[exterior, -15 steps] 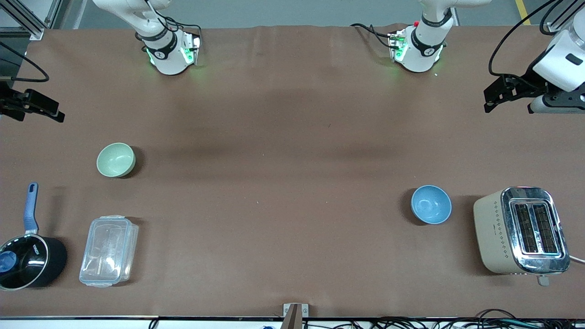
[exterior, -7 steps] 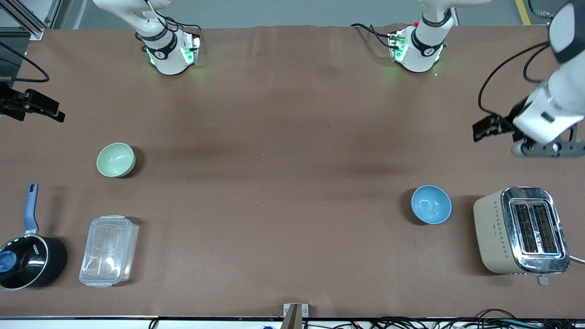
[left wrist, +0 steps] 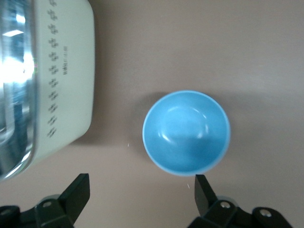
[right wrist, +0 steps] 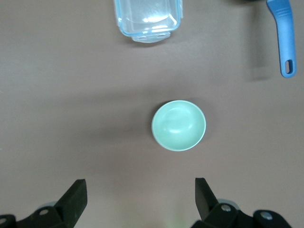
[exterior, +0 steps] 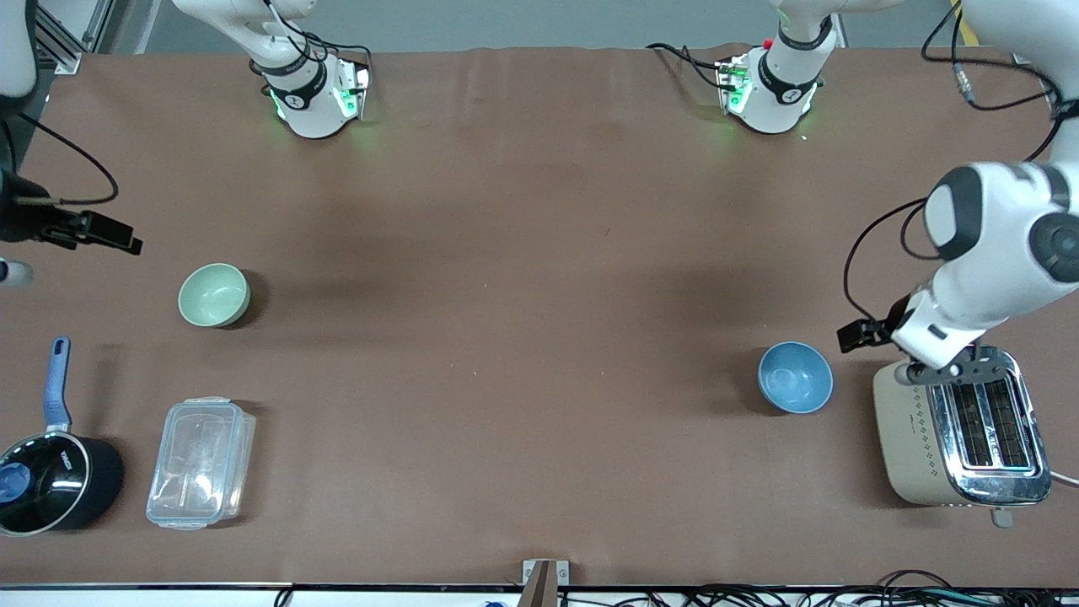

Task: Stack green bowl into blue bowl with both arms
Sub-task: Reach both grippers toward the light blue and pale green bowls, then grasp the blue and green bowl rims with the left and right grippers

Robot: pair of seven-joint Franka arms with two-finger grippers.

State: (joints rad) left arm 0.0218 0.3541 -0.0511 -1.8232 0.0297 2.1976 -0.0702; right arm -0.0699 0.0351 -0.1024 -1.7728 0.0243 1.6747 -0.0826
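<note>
The small round pale green bowl (exterior: 214, 294) sits at nine o'clock on the brown tabletop (exterior: 523, 320), the small round blue bowl (exterior: 795, 377) at four o'clock. Both grippers, left (left wrist: 140, 190) and right (right wrist: 137, 194), hover above with jaws apart. Closing off-centre could tip a bowl.

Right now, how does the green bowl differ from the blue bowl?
The green bowl is pale mint; the blue bowl is medium blue. The green bowl sits toward the right arm's end of the table, farther from the front camera; the blue bowl sits toward the left arm's end, beside the toaster. Both stand upright, empty, about the same size, with an open gripper above, right gripper and left gripper.
</note>
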